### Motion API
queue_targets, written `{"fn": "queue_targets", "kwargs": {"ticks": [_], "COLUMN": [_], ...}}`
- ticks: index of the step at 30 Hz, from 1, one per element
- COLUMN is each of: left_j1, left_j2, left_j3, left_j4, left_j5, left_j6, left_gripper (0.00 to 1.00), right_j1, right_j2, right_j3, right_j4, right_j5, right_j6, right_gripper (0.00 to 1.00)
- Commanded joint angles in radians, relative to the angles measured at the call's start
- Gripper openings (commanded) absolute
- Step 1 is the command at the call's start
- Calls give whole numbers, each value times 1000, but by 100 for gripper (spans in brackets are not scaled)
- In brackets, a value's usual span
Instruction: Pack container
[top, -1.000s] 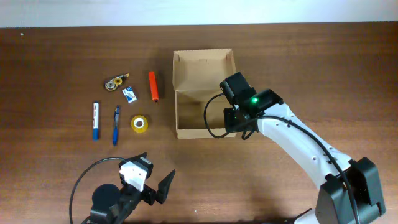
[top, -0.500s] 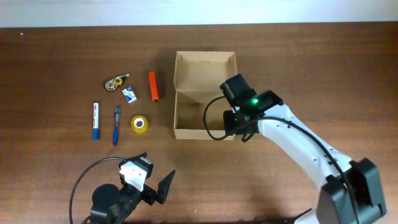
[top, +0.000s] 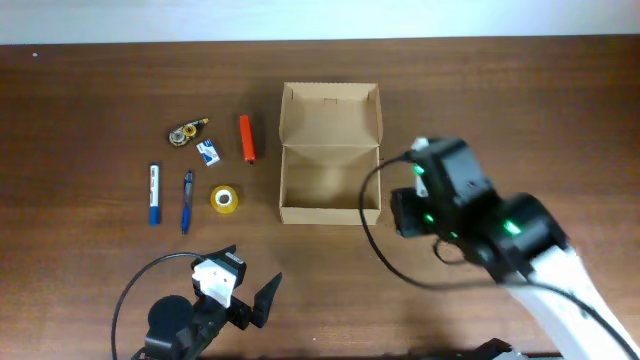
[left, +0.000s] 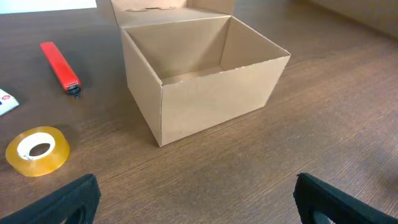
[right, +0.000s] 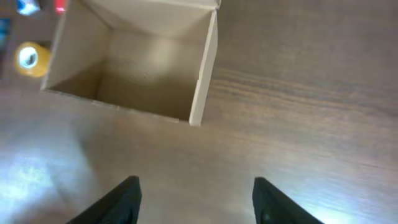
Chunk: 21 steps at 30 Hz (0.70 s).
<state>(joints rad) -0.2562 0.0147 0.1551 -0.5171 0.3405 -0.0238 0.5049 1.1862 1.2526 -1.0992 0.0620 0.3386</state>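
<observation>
Looking through the right wrist camera, I see the right gripper (right: 198, 200) released, its fingers apart with only table (right: 298, 93) between them. It hangs near the front right corner of the box (top: 325, 186) and does not touch it. The box stands upright at the middle of the table, the lid flap folded back on the far side, its bare floor showing. The left gripper (left: 199, 205) is spread wide too and grasps no object; it sits low at the near edge, facing the box. Left of the box lie a tape roll (top: 225, 199), a red marker (top: 246, 138), a pen (top: 187, 200) and a blue marker (top: 154, 193), all apart from each other.
</observation>
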Motion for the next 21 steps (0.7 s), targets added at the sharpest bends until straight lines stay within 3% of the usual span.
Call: {"fn": "queue_targets", "kwargs": {"ticks": [1, 11, 21], "left_j1": [-3, -3, -3], "left_j2": [-10, -10, -10], "left_j3": [-3, -3, -3], "left_j4": [2, 2, 2], "left_j5": [11, 11, 11], "left_j6": [-6, -6, -6], "left_gripper": [99, 99, 99], "right_j1": [5, 5, 5], "right_j2": [-95, -365, -636], "right_j3": [-7, -9, -50], "right_j4": [-47, -261, -391], "right_j5": [-3, -76, -82], "right_j6": [-55, -151, -151], "right_gripper": [59, 59, 60]}}
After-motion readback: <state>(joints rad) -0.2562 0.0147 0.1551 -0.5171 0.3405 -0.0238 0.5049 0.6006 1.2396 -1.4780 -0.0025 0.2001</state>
